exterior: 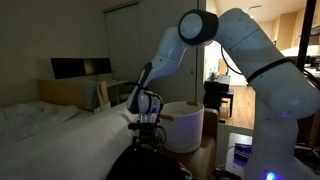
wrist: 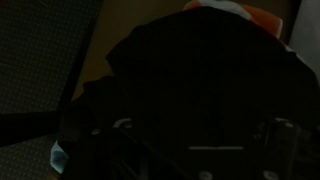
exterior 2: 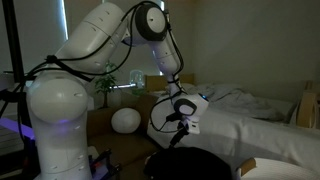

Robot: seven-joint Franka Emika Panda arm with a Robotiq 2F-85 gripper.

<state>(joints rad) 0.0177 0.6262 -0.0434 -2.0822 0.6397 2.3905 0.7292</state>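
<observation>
- The hand (exterior: 146,135) hung at the end of the white arm (exterior: 250,60), pointing down at a tilt, low in the dim room.
- Its jaws stood spread wide apart, and nothing showed between them.
- Directly below it lay a dark bundle (exterior: 150,166), a rounded black mound at the bottom edge of both exterior views.
- The fingertips were just above the top of the bundle. Whether they touched it could not be told in the poor light.
- In the wrist view the dark bundle (wrist: 200,80) filled most of the picture. It had soft folds like crumpled cloth, but it was too dark to say what it was.
- At the top edge of the wrist view, beyond the bundle, a small orange and white thing (wrist: 245,10) peeked out. It could not be identified.
- To the left in the wrist view lay a finely gridded patch (wrist: 40,60), beside the bundle.
- The bed (exterior: 40,125), covered in rumpled white bedding, lay just beside the hand and the bundle. In an exterior view the bedding reached right up behind the hand.
- A white tub (exterior: 185,125) stood upright near the hand, on the side away from the bed.
- In an exterior view a white ball-like thing (exterior 2: 125,120) sat behind the arm, near a leafy plant (exterior 2: 105,85).
- A dark screen (exterior: 82,68) stood at the far wall, well apart from the hand.
</observation>
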